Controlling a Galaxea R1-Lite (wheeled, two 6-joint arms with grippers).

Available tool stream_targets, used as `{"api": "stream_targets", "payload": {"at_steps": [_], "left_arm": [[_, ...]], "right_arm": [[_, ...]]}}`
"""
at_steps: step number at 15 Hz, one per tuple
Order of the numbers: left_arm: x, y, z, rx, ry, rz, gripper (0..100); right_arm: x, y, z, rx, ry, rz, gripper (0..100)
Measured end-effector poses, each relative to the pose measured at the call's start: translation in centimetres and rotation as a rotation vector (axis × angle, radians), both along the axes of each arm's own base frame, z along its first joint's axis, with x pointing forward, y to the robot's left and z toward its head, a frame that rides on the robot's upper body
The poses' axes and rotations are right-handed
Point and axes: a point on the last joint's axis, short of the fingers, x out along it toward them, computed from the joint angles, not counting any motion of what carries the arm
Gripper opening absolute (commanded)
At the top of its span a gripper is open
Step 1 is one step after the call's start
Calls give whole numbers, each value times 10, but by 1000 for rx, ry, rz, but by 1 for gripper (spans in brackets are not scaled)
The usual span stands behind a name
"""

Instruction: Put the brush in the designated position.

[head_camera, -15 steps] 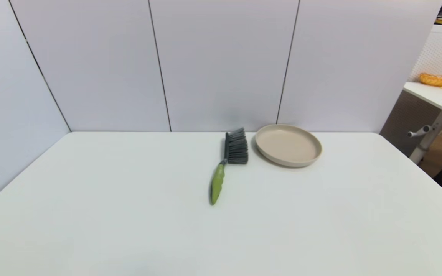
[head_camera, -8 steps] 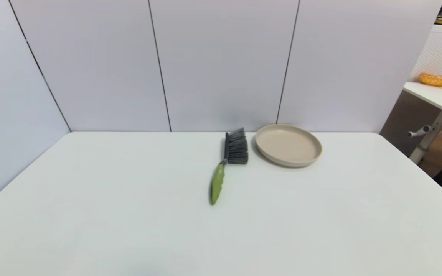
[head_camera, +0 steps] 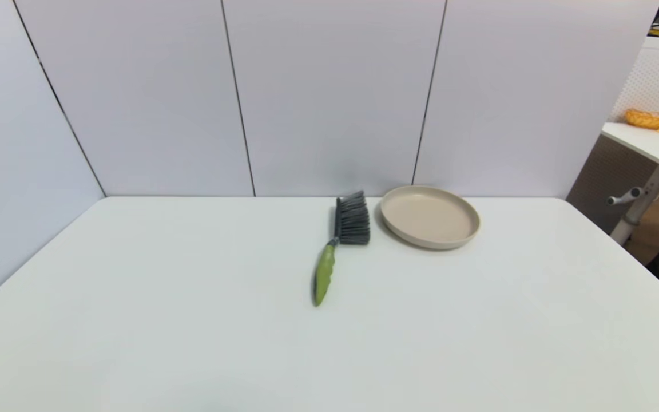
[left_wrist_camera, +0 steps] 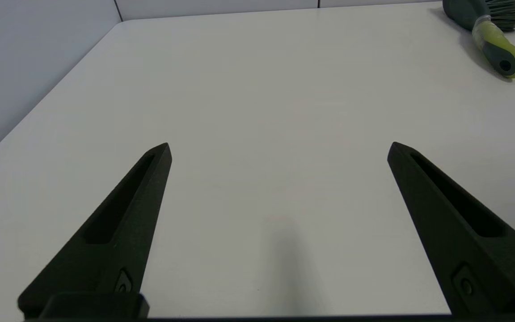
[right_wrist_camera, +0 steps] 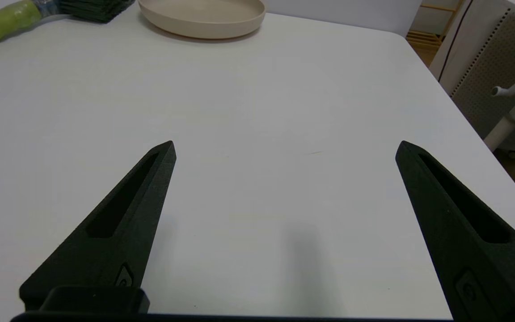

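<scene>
The brush [head_camera: 336, 246] lies flat near the far middle of the white table [head_camera: 192, 320], dark bristles toward the wall and olive-green handle pointing at me. It also shows far off in the left wrist view as the brush [left_wrist_camera: 492, 33] and in the right wrist view as the brush [right_wrist_camera: 11, 18]. My left gripper [left_wrist_camera: 279, 146] hovers open over bare tabletop, well short of the brush. The right gripper [right_wrist_camera: 285, 145] is open too, over the near right side, holding nothing. Neither arm appears in the head view. The designated position has no mark of its own.
A beige plate [head_camera: 429, 216] sits just right of the bristles near the back wall; its rim shows as the plate [right_wrist_camera: 201, 20] in the right wrist view. Grey wall panels close the back and left. The table's right edge [head_camera: 621, 252] drops toward another desk.
</scene>
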Motion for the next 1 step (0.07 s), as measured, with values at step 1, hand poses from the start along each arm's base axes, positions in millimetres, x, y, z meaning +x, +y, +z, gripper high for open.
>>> {"api": "stream_targets", "payload": {"at_steps": [1], "left_arm": [[0,0,0,0,0,0,100]], "right_arm": [[0,0,0,0,0,0,100]]}}
